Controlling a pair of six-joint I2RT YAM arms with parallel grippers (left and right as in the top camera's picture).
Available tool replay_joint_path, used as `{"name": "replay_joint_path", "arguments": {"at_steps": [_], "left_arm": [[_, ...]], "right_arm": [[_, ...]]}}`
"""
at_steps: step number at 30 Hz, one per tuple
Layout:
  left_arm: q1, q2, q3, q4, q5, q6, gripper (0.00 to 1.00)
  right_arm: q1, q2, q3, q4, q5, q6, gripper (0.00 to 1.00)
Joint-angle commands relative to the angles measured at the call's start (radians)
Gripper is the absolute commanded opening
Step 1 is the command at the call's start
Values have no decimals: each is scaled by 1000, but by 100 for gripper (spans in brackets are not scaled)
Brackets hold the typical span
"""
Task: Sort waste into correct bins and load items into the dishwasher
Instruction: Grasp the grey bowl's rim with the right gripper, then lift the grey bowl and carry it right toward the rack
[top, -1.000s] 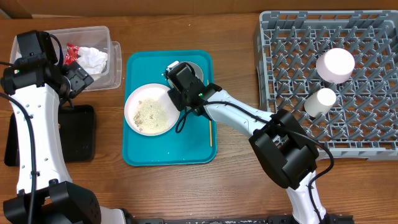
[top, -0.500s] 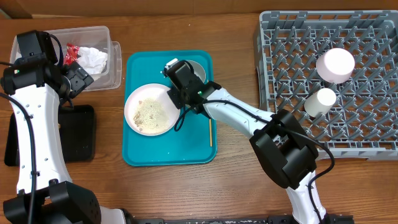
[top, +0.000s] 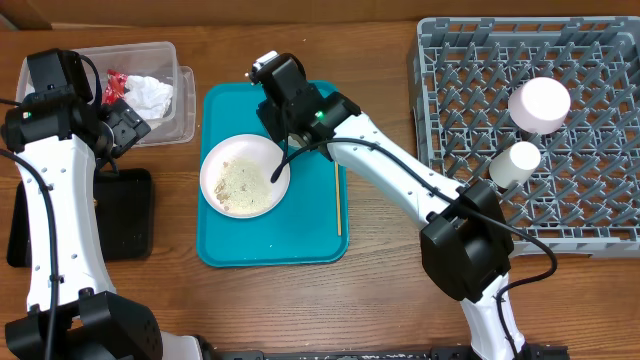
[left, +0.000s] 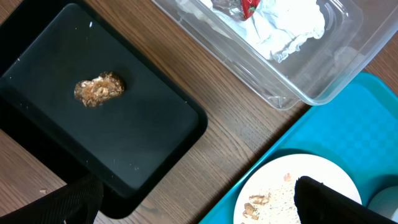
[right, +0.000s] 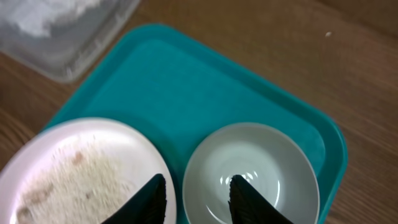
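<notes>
Two cups (top: 538, 103) are sitting racked, right edge; plate (top: 240, 182), bowl (right: 255, 171), chopstick (top: 339, 212) are waiting on tray (top: 290, 240). Right gripper (right: 198, 182) is hovering over bowl, fingers (right: 153, 198) parted, holding nothing.

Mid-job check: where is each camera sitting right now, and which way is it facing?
Overhead: fixed above the table, facing straight down on tray, rack, left arm and right arm.
Left wrist: on the left arm, facing down at black bin, clear bin, plate; left fingers at the bottom edge.
Right wrist: over the tray, facing down at bowl; right fingers straddle its rim.
Shared: both wrist views show the plate and tray.
</notes>
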Motion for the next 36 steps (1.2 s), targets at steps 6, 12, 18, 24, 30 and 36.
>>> {"name": "replay_joint_path", "arguments": {"at_steps": [6, 12, 18, 24, 30, 36], "left_arm": [[-2, 8, -5, 2, -10, -11, 100], [-2, 8, -5, 2, -10, -11, 100], [-2, 8, -5, 2, -10, -11, 100], [-2, 8, -5, 2, -10, -11, 100], [-2, 8, -5, 2, -10, -11, 100], [-2, 8, -5, 2, -10, -11, 100]], "right_arm": [[-4, 141, 5, -31, -64, 0, 43], [-4, 156, 5, -13, -46, 0, 43], [-4, 163, 5, -13, -38, 0, 35], [-4, 163, 5, -8, -37, 1, 15], [-4, 149, 34, -31, -38, 50, 4], [-45, 42, 251, -186, -38, 112, 4]]}}
